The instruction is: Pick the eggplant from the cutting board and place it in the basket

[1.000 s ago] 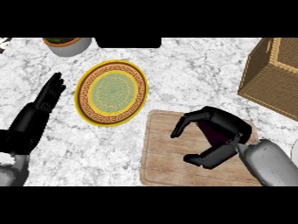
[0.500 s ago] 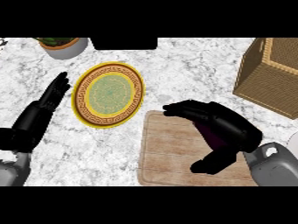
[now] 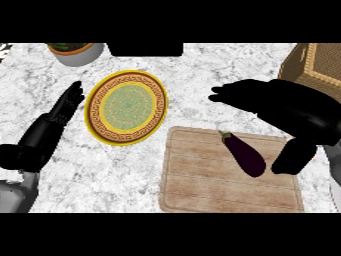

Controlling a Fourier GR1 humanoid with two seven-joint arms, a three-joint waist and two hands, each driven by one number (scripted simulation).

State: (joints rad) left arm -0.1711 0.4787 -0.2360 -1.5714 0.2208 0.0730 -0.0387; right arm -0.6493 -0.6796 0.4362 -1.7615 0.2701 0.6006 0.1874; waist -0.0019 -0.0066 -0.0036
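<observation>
Marble counter: eggplant lies on cutting board, just beside thumb of R hand; fingers spread wide, holding nothing.

Bright, even light covers the counter; the right hand shows as flat black, barely shaded.

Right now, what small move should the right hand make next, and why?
Probably lower the right hand slightly leftward until fingers and thumb straddle the eggplant. It lies free on the cutting board, and the open hand sits mostly to its right, not around it.
</observation>
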